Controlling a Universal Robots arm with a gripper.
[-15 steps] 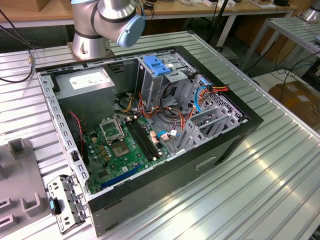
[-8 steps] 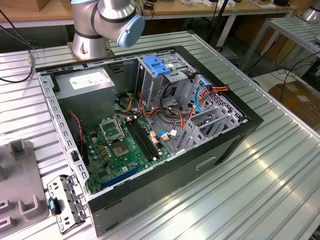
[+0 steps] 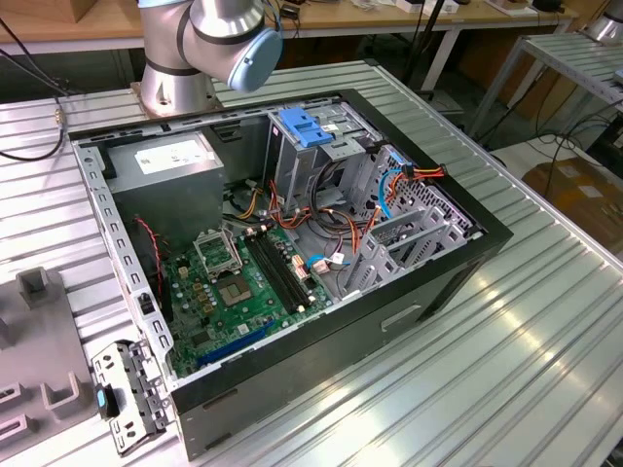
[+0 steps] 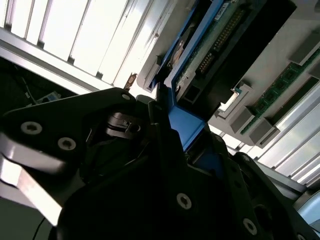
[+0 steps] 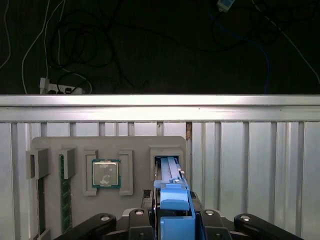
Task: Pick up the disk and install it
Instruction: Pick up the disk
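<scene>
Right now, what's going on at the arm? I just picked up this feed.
The arm's gripper is down at the gray parts tray, right at the disk. The disk stands on edge at its slot in the tray, next to a processor chip. The computer case sits open on the table in the exterior view. The disk is not yet in it.

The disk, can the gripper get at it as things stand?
Probably yes: the gripper is right at the disk, whose blue edge stands up from its slot in the grey holder, with nothing between them.
</scene>
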